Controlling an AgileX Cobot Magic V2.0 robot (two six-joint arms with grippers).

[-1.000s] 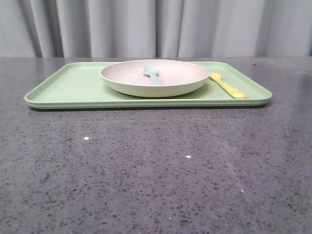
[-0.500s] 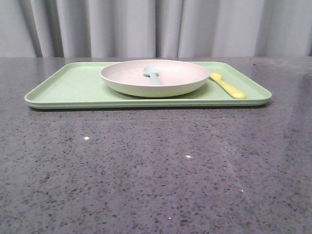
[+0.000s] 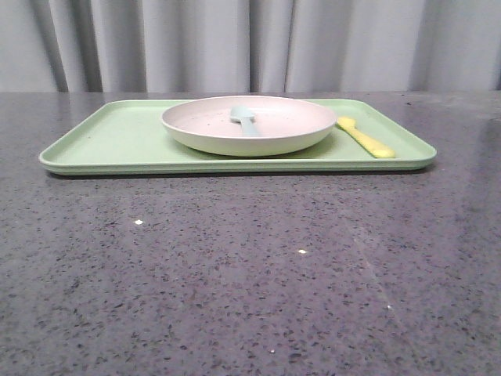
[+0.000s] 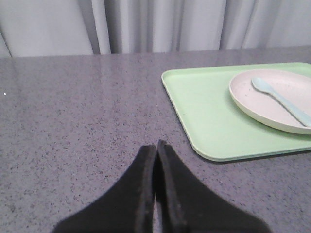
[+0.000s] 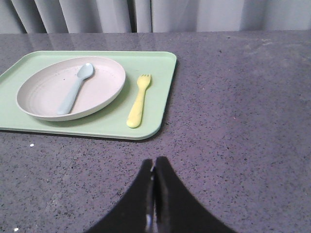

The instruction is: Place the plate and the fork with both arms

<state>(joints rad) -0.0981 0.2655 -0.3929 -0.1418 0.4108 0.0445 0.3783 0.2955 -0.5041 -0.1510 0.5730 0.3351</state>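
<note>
Nothing shifted since a second ago. On the grey table (image 3: 250, 274), a green tray (image 3: 109, 141) carrying the plate (image 3: 249, 125), a light blue spoon (image 3: 244, 119) lying inside it, the yellow fork (image 3: 365, 138) flat on the tray just right of the plate, apart from it. Only from the right wrist – prongs aimed at the curtain (image 5: 194, 14), handle toward the robot. Left gripper (image 4: 156, 145) and right gripper (image 5: 154, 162) – both clenched on nothing, over bare table, well clear of the tray.
</note>
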